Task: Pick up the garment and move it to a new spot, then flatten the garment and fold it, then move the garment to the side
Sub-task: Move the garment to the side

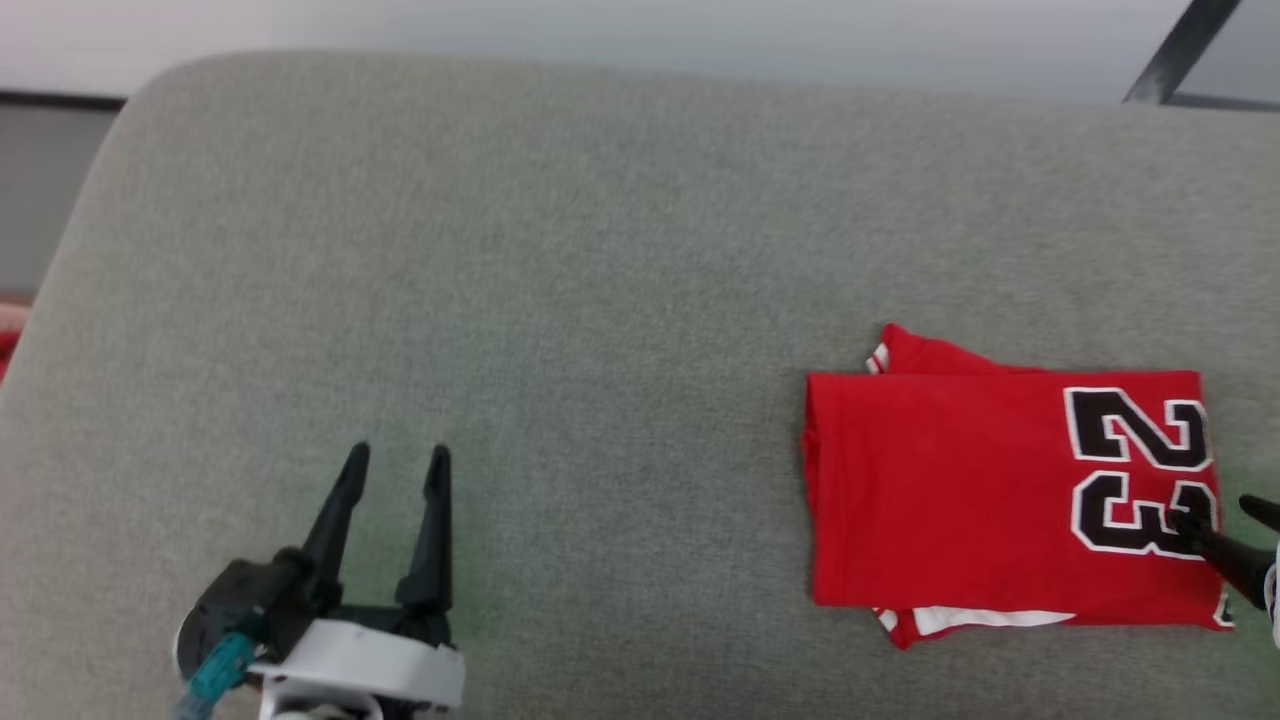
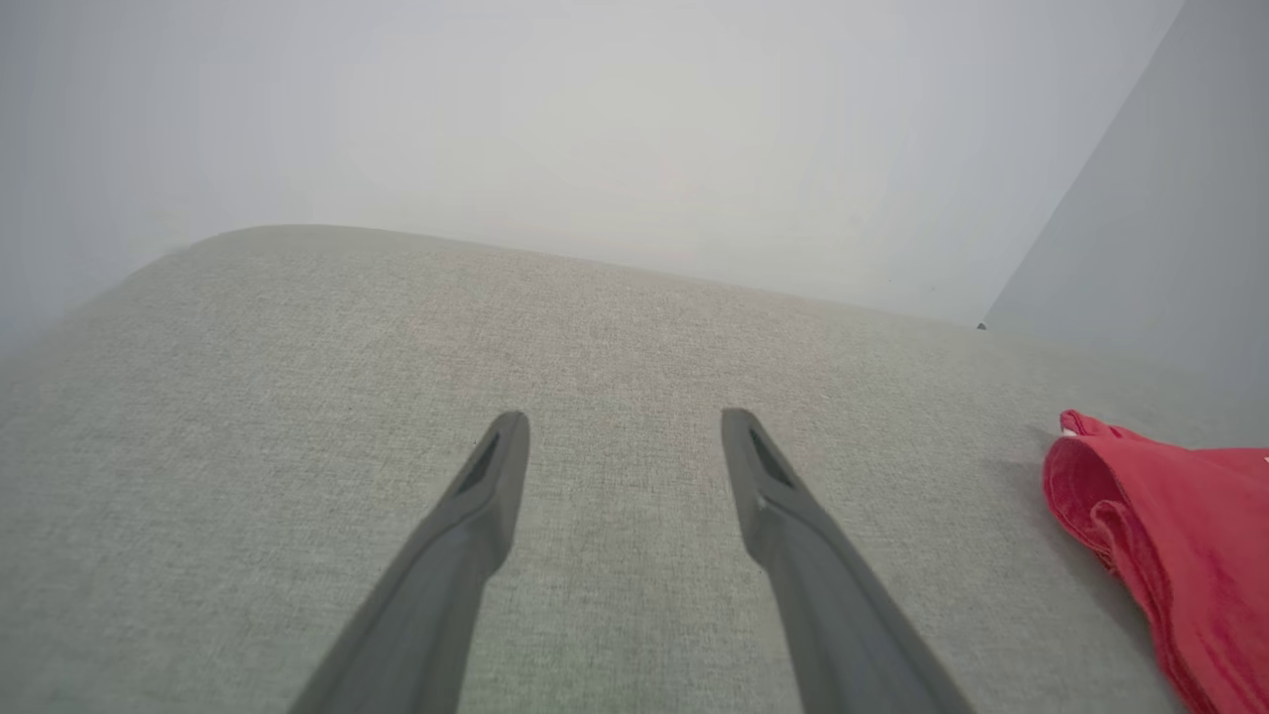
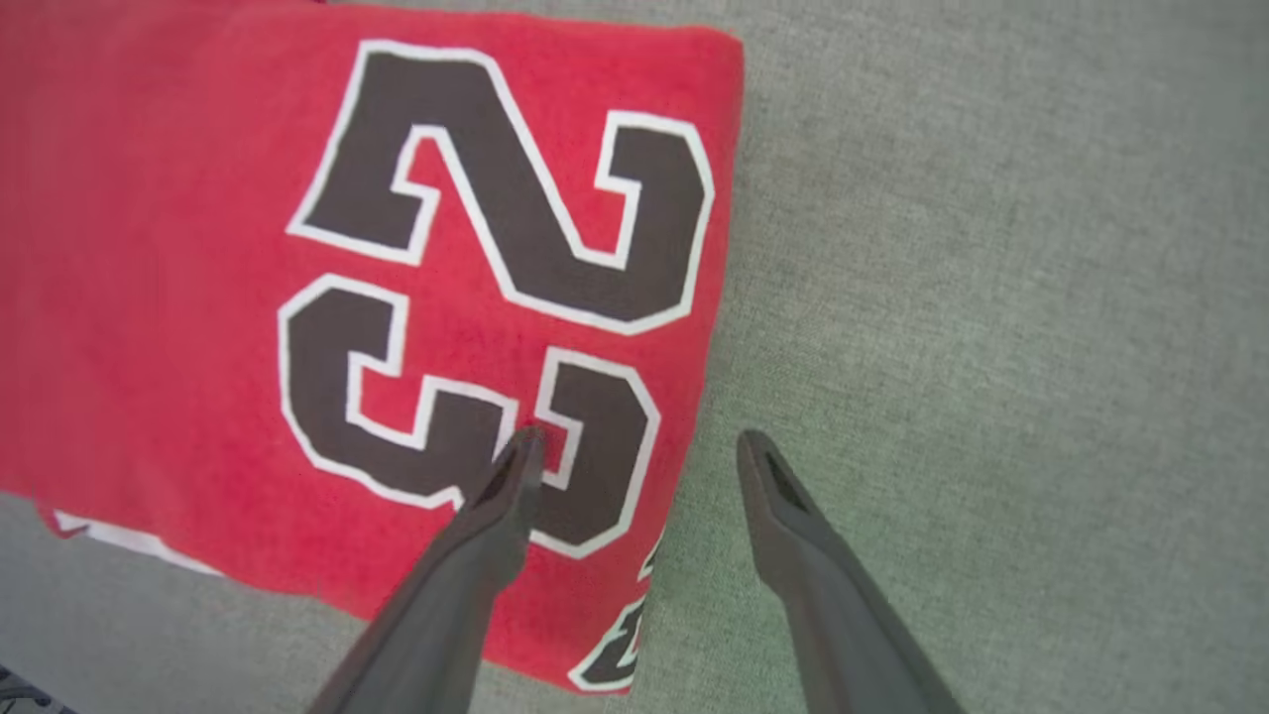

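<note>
Lying folded, one soft red garment (image 1: 960,500) forms a rectangle on the woven grey table (image 1: 600,300). Left tool (image 1: 399,450) and right tool (image 3: 642,436) both gape.

1. A large black "23" (image 1: 1140,470), outlined in white, is lying sideways on the red top face of the garment (image 1: 950,490), at its right end in the head view.
2. The right wrist view is showing the same number close up.
3. A cut-off black-and-white mark (image 3: 615,650) is peeking out at the garment's lower edge, possibly another numeral, unreadable.
</note>
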Tool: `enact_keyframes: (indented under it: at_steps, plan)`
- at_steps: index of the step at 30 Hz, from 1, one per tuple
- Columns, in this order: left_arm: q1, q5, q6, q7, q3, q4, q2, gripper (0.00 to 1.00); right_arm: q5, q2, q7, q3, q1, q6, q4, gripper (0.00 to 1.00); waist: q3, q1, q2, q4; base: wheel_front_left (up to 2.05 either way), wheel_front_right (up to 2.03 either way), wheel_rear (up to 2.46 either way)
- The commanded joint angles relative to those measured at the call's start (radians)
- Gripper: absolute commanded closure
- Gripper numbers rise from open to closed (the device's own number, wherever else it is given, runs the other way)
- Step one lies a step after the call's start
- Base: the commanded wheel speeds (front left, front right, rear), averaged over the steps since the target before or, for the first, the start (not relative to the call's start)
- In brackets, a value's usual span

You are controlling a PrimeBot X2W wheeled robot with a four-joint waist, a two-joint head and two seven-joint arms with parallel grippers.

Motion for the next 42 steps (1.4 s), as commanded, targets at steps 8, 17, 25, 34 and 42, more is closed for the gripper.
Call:
enact_keyframes:
  at_steps: [8,17,25,34,42]
  plan:
    - [-0.083,0.019,-0.022,-0.009,-0.008,0.036,-0.032,0.0,-0.026,0.012,0.109,0.032,-0.053,-0.001,0.024,0.0,0.112,0.0,0.0,0.053,0.0,0.0,0.0]
    - [-0.118,0.036,-0.042,-0.01,0.008,0.059,-0.062,0.0,-0.027,0.043,0.124,0.071,-0.043,-0.001,0.04,0.84,0.128,0.0,0.0,0.053,0.0,0.0,0.0]
    - [-0.115,0.051,-0.059,-0.01,0.025,0.076,-0.068,0.0,-0.02,0.055,0.077,0.057,-0.033,-0.001,0.045,1.0,0.104,0.0,0.0,0.03,0.0,0.0,0.0]
    - [-0.091,0.059,-0.07,-0.01,0.037,0.071,-0.067,0.0,0.002,0.09,-0.063,-0.03,-0.011,-0.001,0.05,1.0,0.076,0.0,0.0,-0.04,0.0,0.0,0.0]
    - [-0.101,0.07,-0.074,-0.01,0.041,0.055,-0.039,0.0,0.002,0.075,-0.172,-0.12,-0.027,-0.001,0.088,1.0,0.087,0.0,0.0,-0.128,0.0,0.0,0.0]
